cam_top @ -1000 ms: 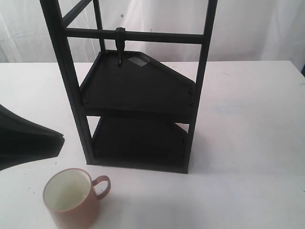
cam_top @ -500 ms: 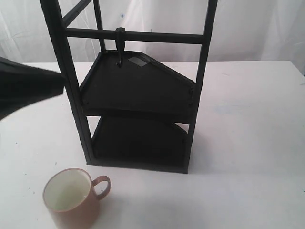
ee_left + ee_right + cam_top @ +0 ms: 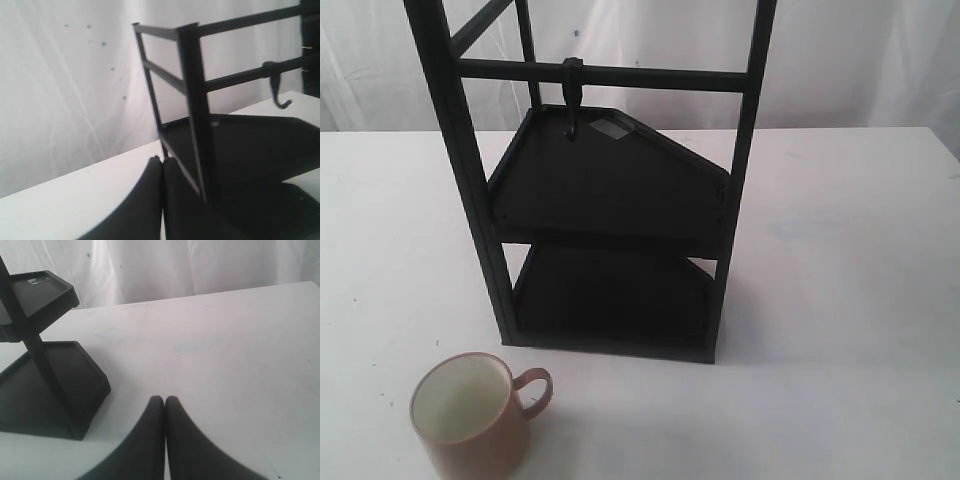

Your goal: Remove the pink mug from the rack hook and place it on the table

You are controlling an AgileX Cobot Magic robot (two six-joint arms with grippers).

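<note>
The pink mug (image 3: pixel 470 415) stands upright on the white table (image 3: pixel 840 260) at the front left, handle to the right, cream inside showing. The rack hook (image 3: pixel 572 100) hangs bare from the crossbar of the black rack (image 3: pixel 610 190); the same hook (image 3: pixel 280 92) and rack (image 3: pixel 197 115) show in the left wrist view. My left gripper (image 3: pixel 162 160) is shut with nothing in it, raised beside a rack post. My right gripper (image 3: pixel 165 400) is shut and empty above the table, off to the side of the rack (image 3: pixel 45 375). Neither gripper shows in the exterior view.
A white curtain (image 3: pixel 860 60) hangs behind the table. The rack's two black shelves (image 3: pixel 620 290) stand mid-table. The table's far right corner (image 3: pixel 945 140) shows at the frame edge.
The left arm, seen at the exterior view's left edge, rose from low beside the mug to upper left and then left the view. The mug has not moved.
</note>
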